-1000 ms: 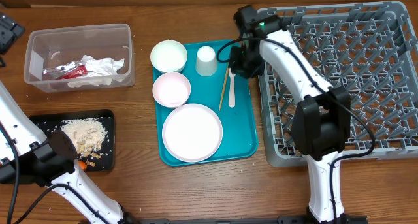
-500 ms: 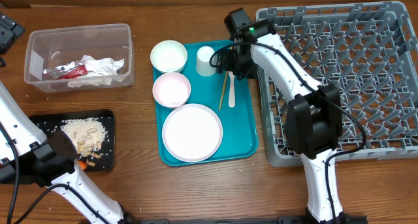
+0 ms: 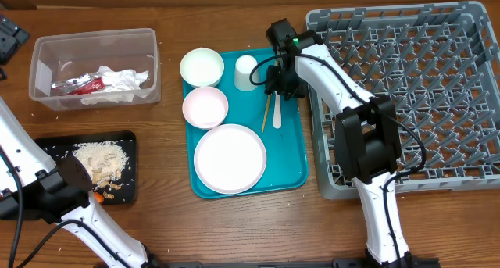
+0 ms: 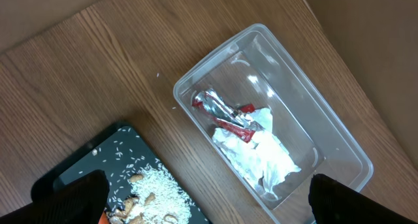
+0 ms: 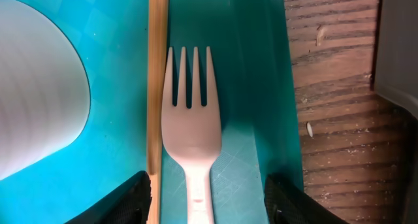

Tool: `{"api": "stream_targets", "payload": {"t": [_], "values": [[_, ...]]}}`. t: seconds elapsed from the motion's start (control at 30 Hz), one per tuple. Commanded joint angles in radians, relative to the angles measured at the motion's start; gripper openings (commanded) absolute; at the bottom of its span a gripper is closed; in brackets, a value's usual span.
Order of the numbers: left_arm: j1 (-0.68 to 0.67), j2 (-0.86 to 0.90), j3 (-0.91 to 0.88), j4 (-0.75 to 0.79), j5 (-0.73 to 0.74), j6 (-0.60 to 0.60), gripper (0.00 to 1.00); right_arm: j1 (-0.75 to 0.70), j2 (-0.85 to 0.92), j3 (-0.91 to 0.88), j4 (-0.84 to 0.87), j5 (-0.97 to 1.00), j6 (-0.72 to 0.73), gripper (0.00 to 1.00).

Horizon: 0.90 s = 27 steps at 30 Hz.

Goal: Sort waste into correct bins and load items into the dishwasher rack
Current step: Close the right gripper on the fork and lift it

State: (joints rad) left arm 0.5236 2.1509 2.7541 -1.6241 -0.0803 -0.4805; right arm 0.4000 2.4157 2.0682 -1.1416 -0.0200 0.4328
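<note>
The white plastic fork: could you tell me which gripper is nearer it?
Right. The right gripper hangs directly over the fork, jaws open; the left gripper is far off, above the black tray and clear tub.

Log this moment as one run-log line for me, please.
right gripper: open, over fork on teal tray | left gripper: open | dishwasher rack: no dishes
</note>
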Motion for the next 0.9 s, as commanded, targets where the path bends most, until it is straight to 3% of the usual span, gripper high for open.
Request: {"api": "stream_targets", "payload": {"t": [0.0,0.27,0.5,0.6,0.7,0.83,0.87], "values": [[0.0,0.007,0.002,0.002,-0.008,-0.014,1.0,-0.001,0.043,0.012,0.002,0.023,-0.003,0.57],[0.0,0.007,0.002,0.002,-0.008,-0.014,1.0,-0.001,0.06,0.012,-0.002,0.101,-0.003,0.48],[0.0,0.007,0.002,0.002,-0.008,-0.014,1.0,-0.001,0.113,0.012,0.002,0.128,-0.003,0.47],[0.0,0.007,0.002,0.002,-0.008,-0.014,1.0,-0.001,0.122,0.012,0.0,0.126,-0.003,0.38],[0.0,0.007,0.002,0.002,-0.008,-0.014,1.0,-0.001,0.122,0.013,0.01,0.124,-0.003,0.37],[0.0,0.007,0.002,0.002,-0.008,-0.014,1.0,-0.001,0.122,0.013,0.011,0.123,-0.002,0.22],[0.0,0.007,0.002,0.002,-0.008,-0.014,1.0,-0.001,0.122,0.013,0.011,0.111,-0.003,0.22]]}}
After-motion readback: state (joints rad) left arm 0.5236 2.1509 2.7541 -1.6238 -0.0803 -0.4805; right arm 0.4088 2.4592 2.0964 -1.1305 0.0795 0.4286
